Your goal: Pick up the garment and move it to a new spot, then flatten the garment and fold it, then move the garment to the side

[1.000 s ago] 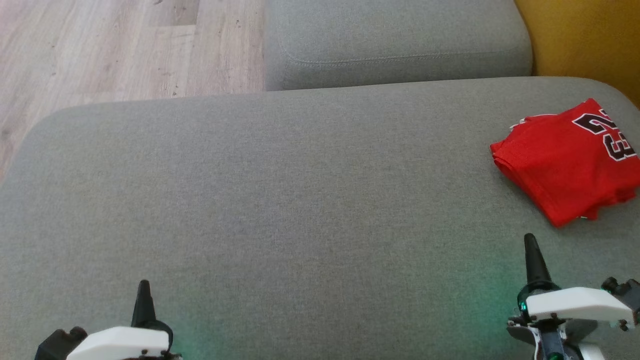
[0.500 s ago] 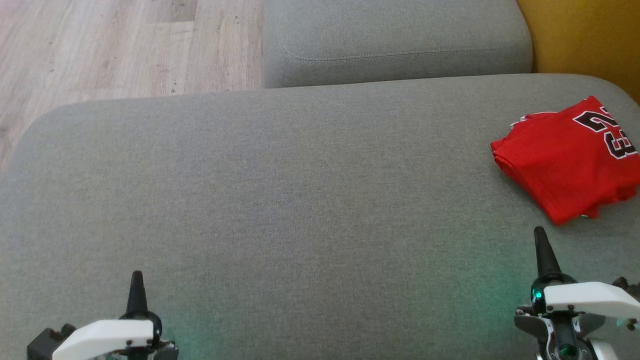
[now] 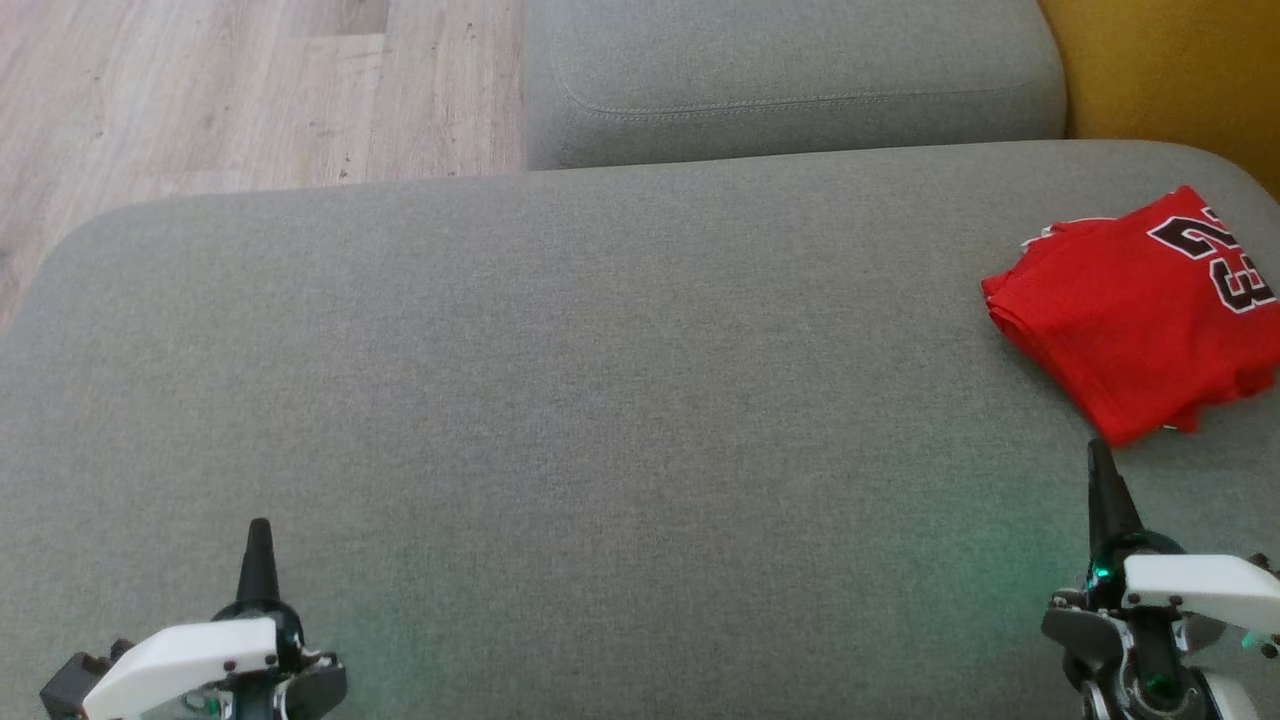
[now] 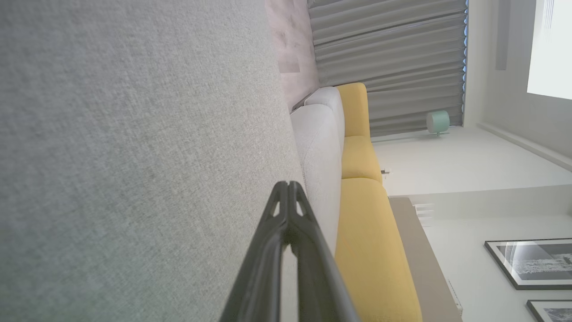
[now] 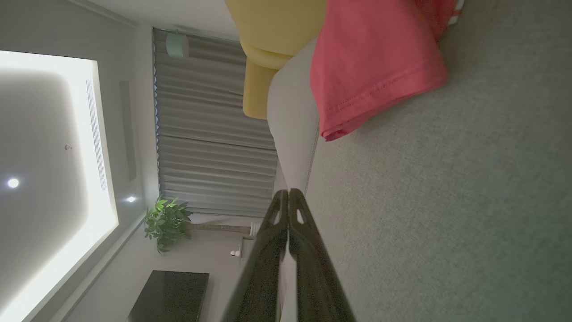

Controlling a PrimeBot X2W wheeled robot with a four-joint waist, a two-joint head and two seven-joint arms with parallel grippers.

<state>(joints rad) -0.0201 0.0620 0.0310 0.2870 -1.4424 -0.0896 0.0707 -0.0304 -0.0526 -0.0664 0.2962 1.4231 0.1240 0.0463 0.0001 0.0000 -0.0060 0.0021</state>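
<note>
The garment (image 3: 1140, 310) is a red jersey with black-and-white numerals, folded into a compact stack at the right side of the grey cushion (image 3: 600, 400). The right wrist view shows the same garment (image 5: 375, 67) from close by. My right gripper (image 3: 1100, 462) is shut and empty, its tip just below the garment's near corner and not touching it. In its own wrist view the right gripper (image 5: 288, 193) has its fingers pressed together. My left gripper (image 3: 258, 535) is shut and empty at the lower left, far from the garment. The left gripper (image 4: 288, 184) hovers over bare grey fabric.
A second grey cushion (image 3: 790, 80) lies behind the first, and a yellow cushion (image 3: 1170, 70) sits at the top right. Wooden floor (image 3: 200, 90) lies beyond the cushion's far left edge. Wide bare grey fabric spans the space between the two grippers.
The left gripper has drifted left and slightly forward. The right gripper has moved right and forward, closer to the garment's near corner. The garment has stayed where it was.
</note>
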